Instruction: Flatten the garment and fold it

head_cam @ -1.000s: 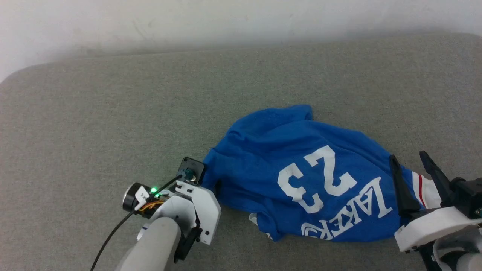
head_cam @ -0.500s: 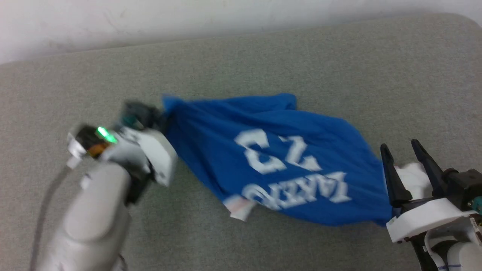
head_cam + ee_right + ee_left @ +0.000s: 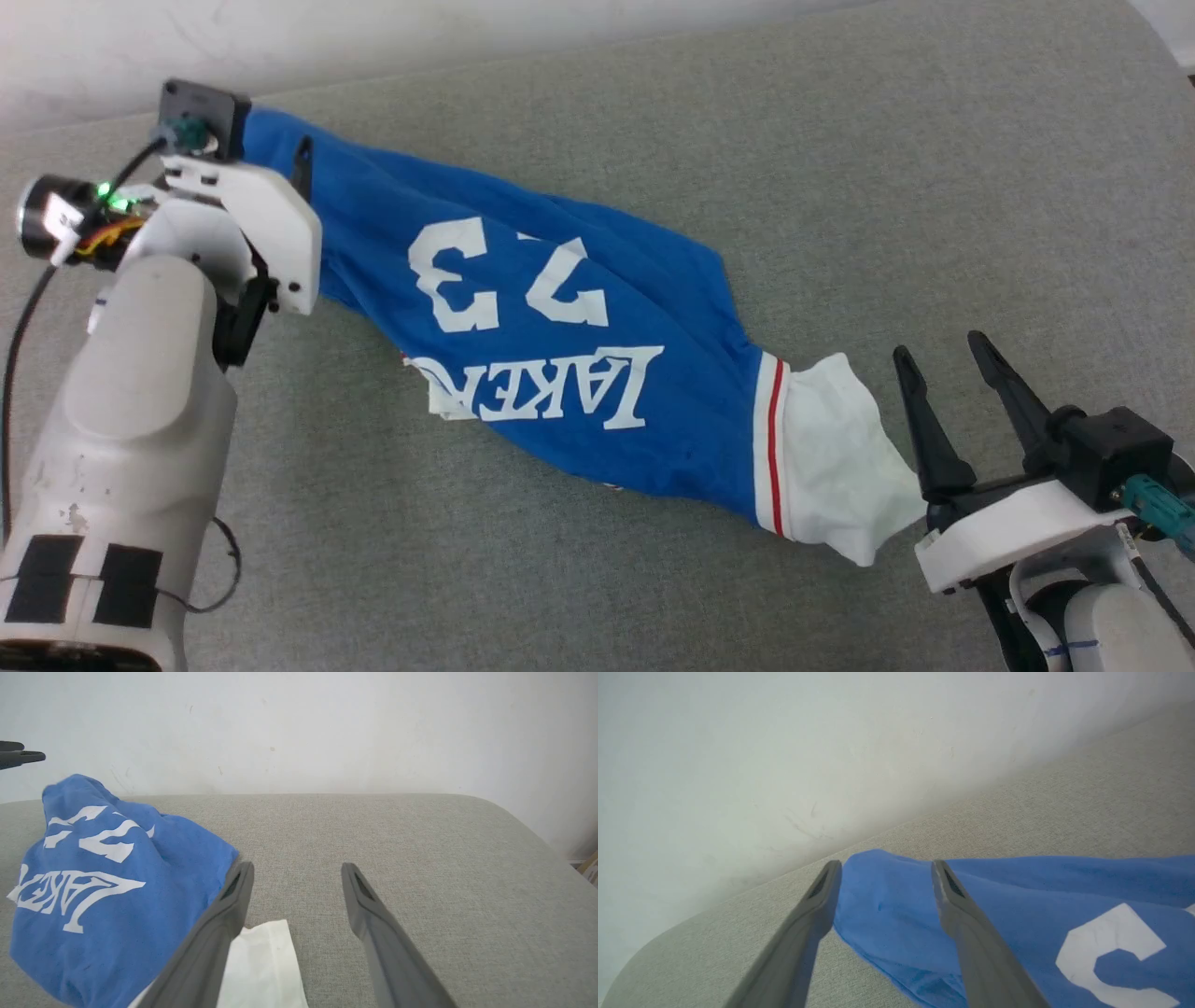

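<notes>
**Garment lies elongated; both end effectors spread**

We find the garment (image 3: 560, 355), soft blue jersey printed "23" and "LAKERS" in white, lying as a long creased diagonal band on the grey woven tabletop (image 3: 840, 168). Its white sleeve (image 3: 831, 457), edged with a red stripe, tapers toward the right end effector (image 3: 938, 345), whose dark pointed fingers stand apart and grip nothing. The left end effector (image 3: 883, 870) is likewise spread, with a blue corner lying between its fingers.

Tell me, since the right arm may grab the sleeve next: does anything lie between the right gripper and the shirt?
Nothing visible does. The open right gripper sits beside the white sleeve of the shirt on the grey fabric surface.
</notes>
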